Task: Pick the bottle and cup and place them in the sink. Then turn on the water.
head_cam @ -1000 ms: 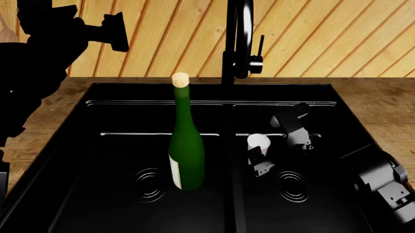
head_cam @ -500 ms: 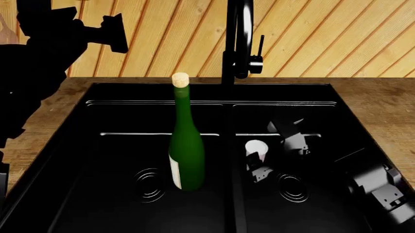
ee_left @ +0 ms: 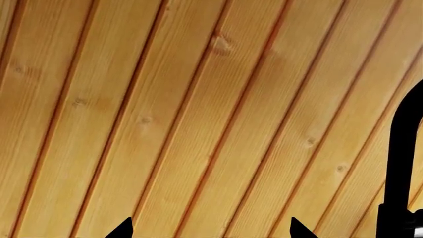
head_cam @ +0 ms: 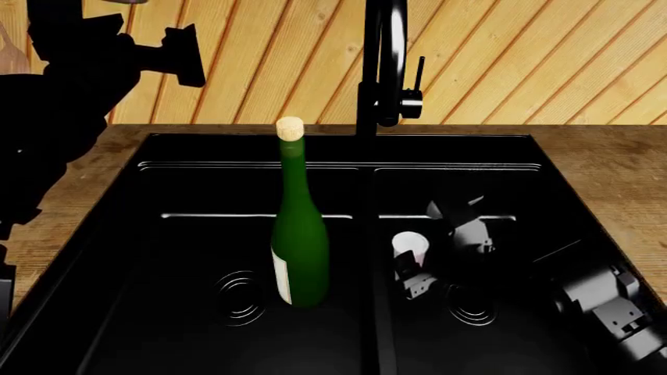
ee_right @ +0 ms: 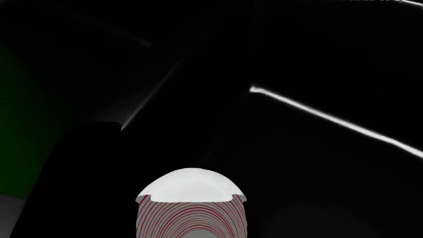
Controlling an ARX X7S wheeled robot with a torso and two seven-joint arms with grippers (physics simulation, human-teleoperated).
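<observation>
The dark-green bottle (head_cam: 300, 234) with a tan cork stands upright in the left basin of the black sink (head_cam: 156, 168). My right gripper (head_cam: 426, 254) is low inside the right basin, shut on the small white cup (head_cam: 410, 244). In the right wrist view the ribbed cup (ee_right: 191, 208) fills the space between the jaws, and the bottle (ee_right: 13, 124) is a green blur to one side. My left gripper (head_cam: 180, 53) is raised at the upper left, open and empty; its fingertips (ee_left: 122, 229) face the wooden wall. No water is in view.
The tall black faucet (head_cam: 380, 70) rises behind the sink's central divider (head_cam: 370, 258), with its lever (head_cam: 417, 78) on its right side. It also edges the left wrist view as the faucet (ee_left: 403, 168). Wooden counter (head_cam: 615, 180) flanks the sink. Round drains (head_cam: 242, 297) sit in both basins.
My right gripper has moved down and slightly left in the right basin, carrying the cup. The bottle and left arm have not moved.
</observation>
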